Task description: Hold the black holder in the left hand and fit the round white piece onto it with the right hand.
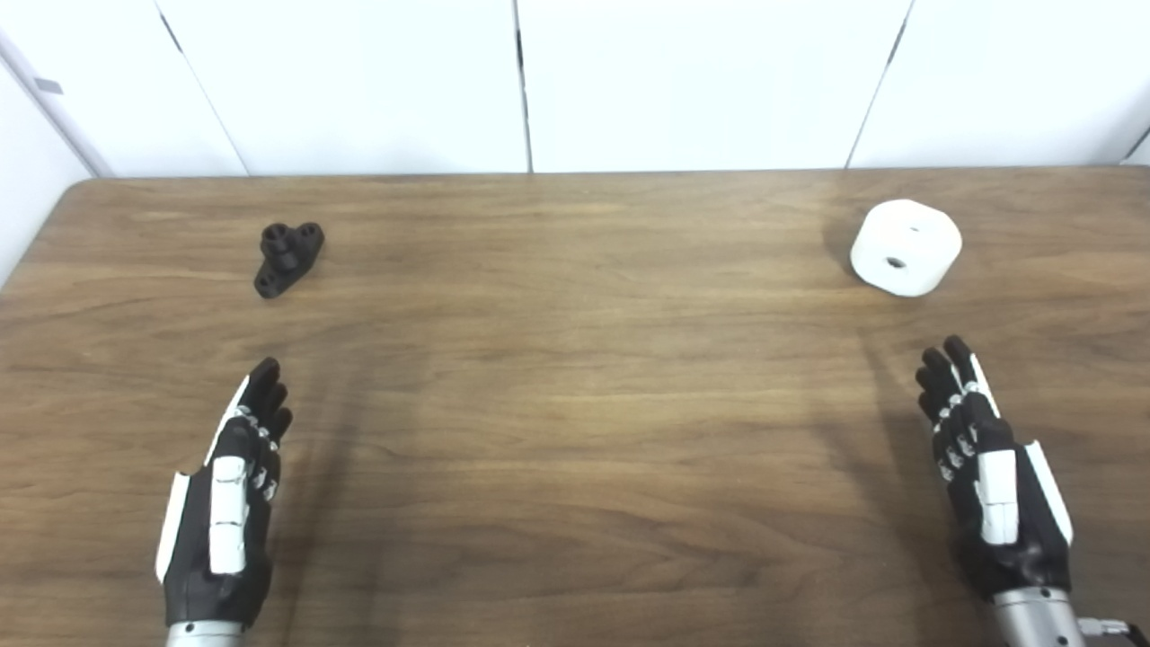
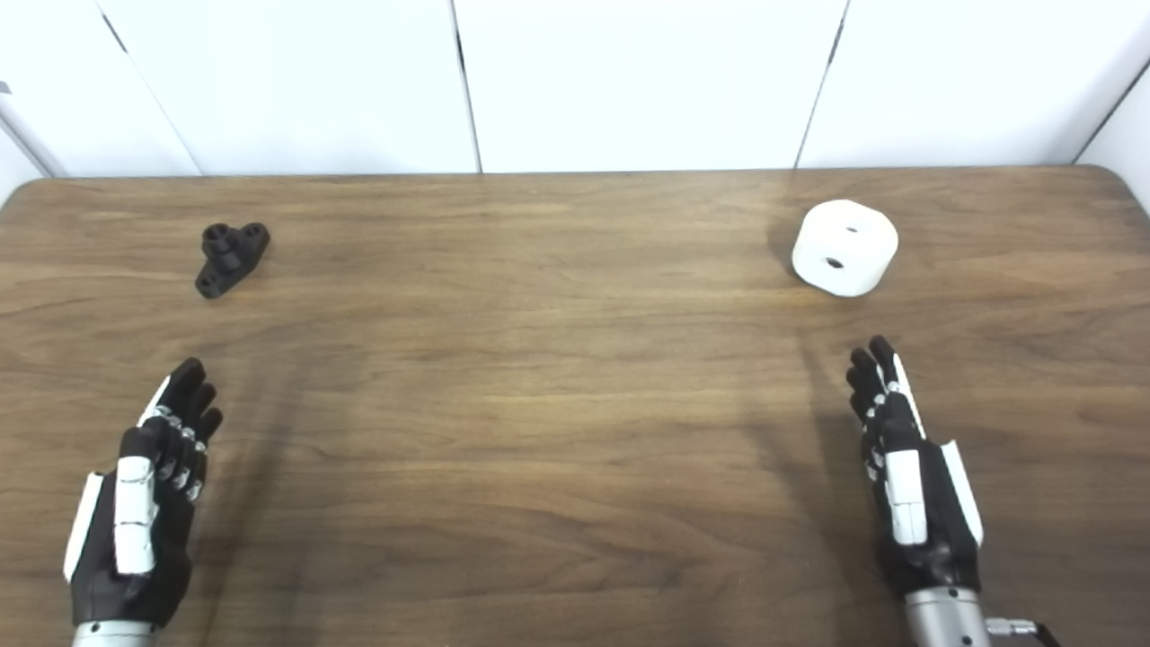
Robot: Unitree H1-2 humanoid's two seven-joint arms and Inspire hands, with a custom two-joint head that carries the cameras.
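From the left eye view, your left hand (image 1: 225, 503) and right hand (image 1: 988, 476) hover released, holding nothing. Ahead of the left lies the black holder (image 1: 287, 258), small and lumpy; a shallow grasp may flick it away.

Across the right eye view, the round white piece (image 2: 844, 247) sits unobstructed on the table (image 2: 539, 404).

Both forearms run off the bottom edge, so only the left hand (image 1: 225, 503) and right hand (image 1: 993, 485) show. The wooden table (image 1: 575, 404) is cut at its near and side edges. The black holder's (image 1: 287, 258) small holes show separately.
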